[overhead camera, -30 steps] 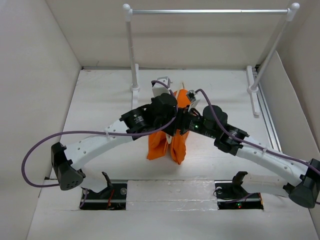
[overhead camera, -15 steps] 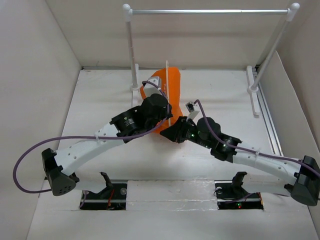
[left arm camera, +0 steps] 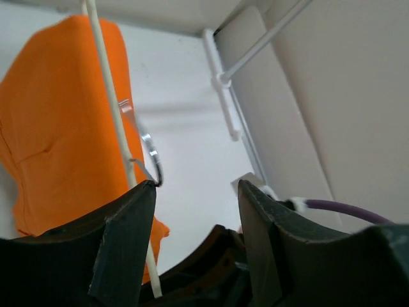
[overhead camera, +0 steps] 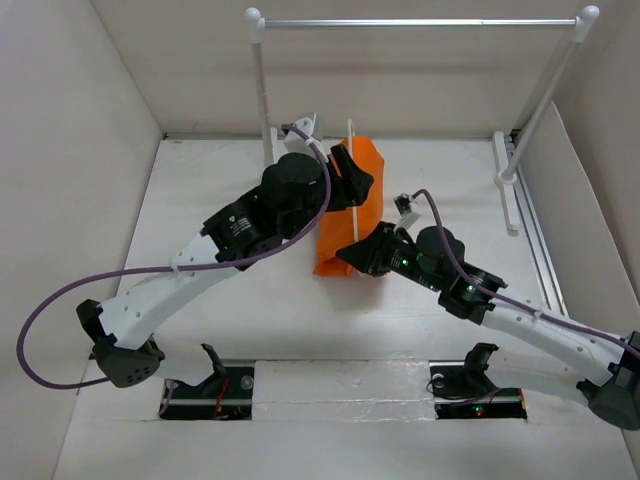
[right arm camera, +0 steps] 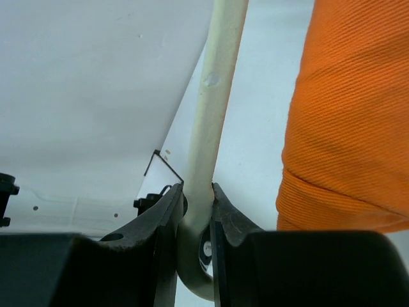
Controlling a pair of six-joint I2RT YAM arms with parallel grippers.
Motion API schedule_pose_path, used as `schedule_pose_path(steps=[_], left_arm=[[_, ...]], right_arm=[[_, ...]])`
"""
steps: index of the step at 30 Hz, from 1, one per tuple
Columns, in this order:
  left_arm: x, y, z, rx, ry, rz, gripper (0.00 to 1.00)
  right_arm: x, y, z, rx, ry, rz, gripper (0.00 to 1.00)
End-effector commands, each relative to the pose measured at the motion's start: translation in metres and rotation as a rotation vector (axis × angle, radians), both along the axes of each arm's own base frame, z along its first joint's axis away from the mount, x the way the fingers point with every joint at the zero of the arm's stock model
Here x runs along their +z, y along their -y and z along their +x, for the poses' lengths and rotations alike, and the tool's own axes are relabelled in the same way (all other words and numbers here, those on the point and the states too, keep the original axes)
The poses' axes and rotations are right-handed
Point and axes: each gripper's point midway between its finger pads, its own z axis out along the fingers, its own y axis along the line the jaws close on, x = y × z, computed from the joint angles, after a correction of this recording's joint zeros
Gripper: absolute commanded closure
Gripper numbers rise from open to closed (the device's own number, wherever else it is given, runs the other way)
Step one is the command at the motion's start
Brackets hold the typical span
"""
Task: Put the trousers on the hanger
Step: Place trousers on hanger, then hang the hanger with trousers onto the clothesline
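Left claw: black jaws apart, released, gripping nothing. Thin cream-white triangular hanger passes just beside its left finger. Bright orange cloth trousers drape over the hanger, above the white table toward the middle of its far edge, near the white-posted rack. Right claw: clenched on the hanger's rod.

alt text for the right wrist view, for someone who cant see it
The right gripper has its two dark fingers closed on the thin cream rod of the hanger, which runs up the middle of the picture. Orange trousers fill the right side, separated from the rod by a strip of white background.
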Motion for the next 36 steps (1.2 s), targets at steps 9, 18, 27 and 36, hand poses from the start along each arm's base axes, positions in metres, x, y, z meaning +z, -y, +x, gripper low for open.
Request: schedule_pose_path(steps=[9,18,27,36], left_arm=[[0.098,-0.018,-0.006,-0.021,0.189,-0.109,0.45],[0.104,-0.061,-0.007,0.099,0.257,-0.074,0.42],[0.050,-0.070,-0.015,0.085,0.183,-0.001,0.42],[-0.015,-0.068,-0.026,0.049,0.080,0.030,0.42]], right_arm=[[0.138,0.032,0.019,0.027,0.330,0.290,1.00],[0.191,0.088,0.037,-0.034,0.459,0.345,1.00],[0.244,0.164,0.091,-0.196,0.586,0.321,1.00],[0.269,0.221,0.160,-0.305,0.634,0.404,1.00]])
